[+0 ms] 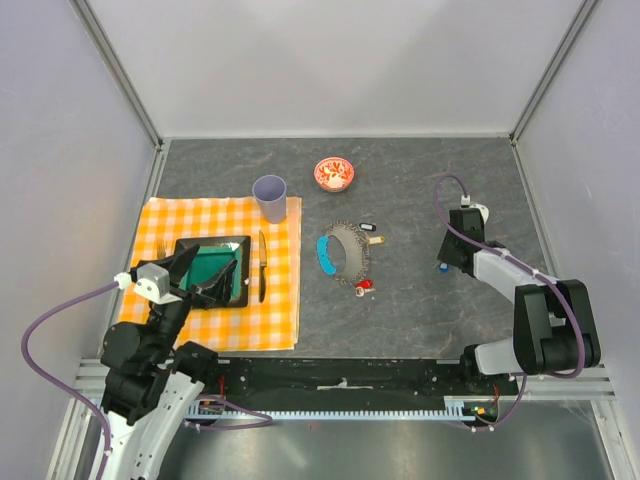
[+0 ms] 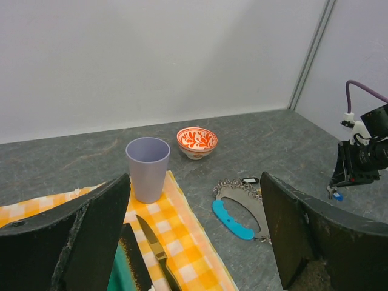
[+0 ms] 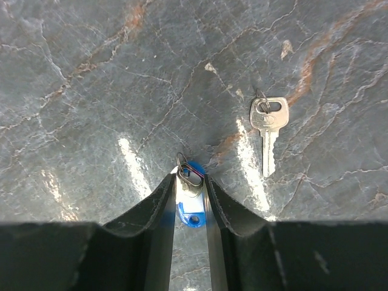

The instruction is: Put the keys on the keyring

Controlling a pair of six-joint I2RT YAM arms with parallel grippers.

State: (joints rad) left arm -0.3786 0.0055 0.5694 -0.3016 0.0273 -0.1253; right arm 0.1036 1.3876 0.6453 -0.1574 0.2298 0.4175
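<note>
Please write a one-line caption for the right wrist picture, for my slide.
Right gripper closing on a blue key, a silver key lying apart on the grey table.

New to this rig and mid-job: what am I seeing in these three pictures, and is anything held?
Two robot arms, each ending in a two-finger gripper, stand at the near edge of the table. The overhead picture shows both; the other two come from a camera on each wrist, looking past its own fingers. The left gripper is open over a green tray on a checked cloth, near a knife, cup and patterned bowl. Mid-table lies the keyring, a curved grey band with a fringed edge and a blue handle, small keys beside it. The right gripper is closing on a blue key; a silver key lies close by.
</note>
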